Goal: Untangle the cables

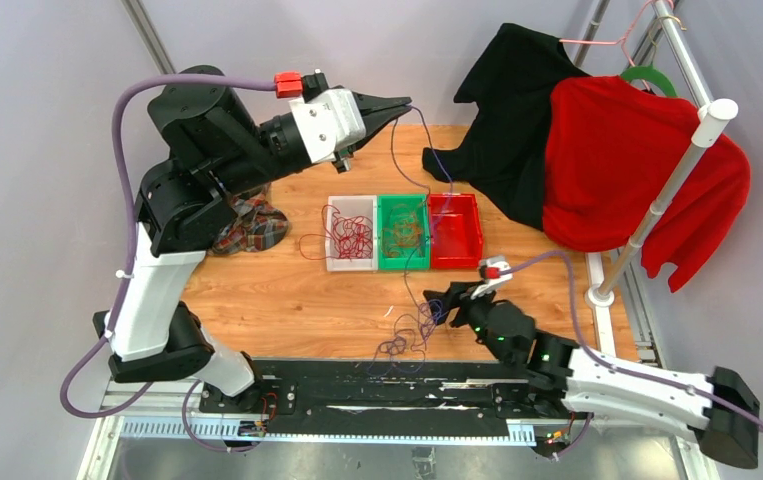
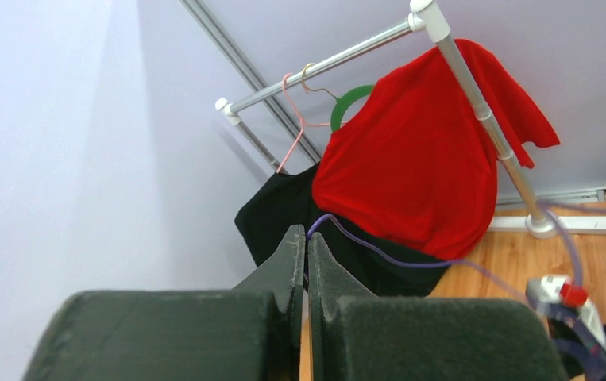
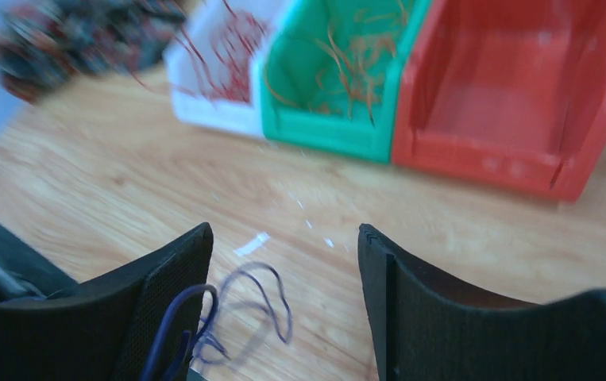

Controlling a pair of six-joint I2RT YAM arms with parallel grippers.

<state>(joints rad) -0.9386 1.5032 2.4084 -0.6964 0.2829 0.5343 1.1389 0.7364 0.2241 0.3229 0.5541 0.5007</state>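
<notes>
My left gripper (image 1: 407, 103) is raised high over the table's back and is shut on a purple cable (image 1: 397, 150). In the left wrist view the cable (image 2: 379, 252) leaves the shut fingertips (image 2: 306, 238) and hangs to the right. The cable runs down across the bins to a tangle of purple cables (image 1: 407, 335) on the near table edge. My right gripper (image 1: 442, 305) is open just above that tangle. In the right wrist view purple loops (image 3: 244, 305) lie between its fingers, near the left finger (image 3: 164, 294). Red cables (image 1: 349, 235) fill the white bin; orange-yellow cables (image 1: 402, 232) lie in the green bin.
A white bin (image 1: 332, 262), green bin (image 1: 385, 262) and red bin (image 1: 457, 230) stand side by side mid-table. A plaid cloth (image 1: 252, 228) lies at the left. A clothes rack (image 1: 657, 200) with a red shirt (image 1: 617, 160) and black garment (image 1: 507, 120) stands at the right back.
</notes>
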